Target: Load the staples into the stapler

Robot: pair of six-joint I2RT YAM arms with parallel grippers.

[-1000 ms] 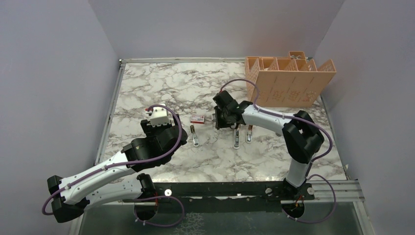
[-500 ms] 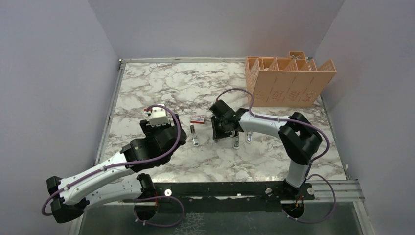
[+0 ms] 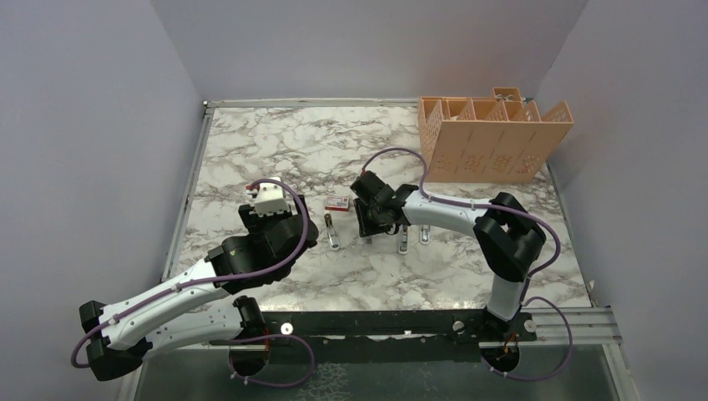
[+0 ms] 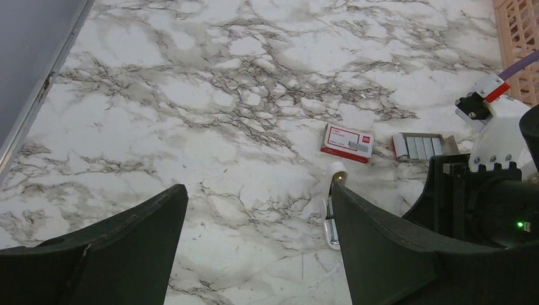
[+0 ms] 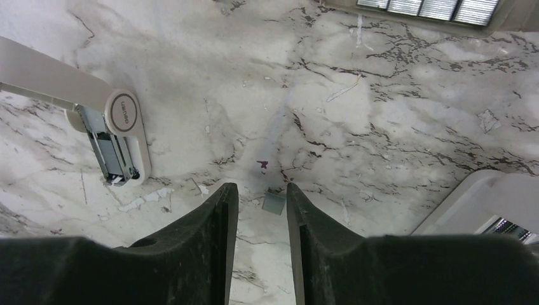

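Right end effector [image 5: 259,190] hangs low over the marble worktop [image 5: 394,114], fingers parted only narrowly, nothing between them. Just off its tips lies a small grey scrap [image 5: 274,203]. It could be a short bit of staple strip, but it's too small to call. The staples [image 5: 432,7] sit at the top edge of that view, silvery strips side by side. Off to the left the stapler [image 5: 108,117] lies opened out, its magazine channel showing. Left end effector [image 4: 254,197] waits spread wide, carrying nothing.

Handling, by my read: light, stiff, slick metal, and a strip will likely snap if bent. Best to pinch one gently across its long sides, near the middle.

The left wrist camera lays out the neighbourhood: the red-and-white box [image 4: 346,141] just beside the grey tray [image 4: 450,146] of strips. From overhead, the right arm largely covers that tray. The right wrist view shows the open channel, the scrap and the corner of a second stapler [image 5: 489,197].
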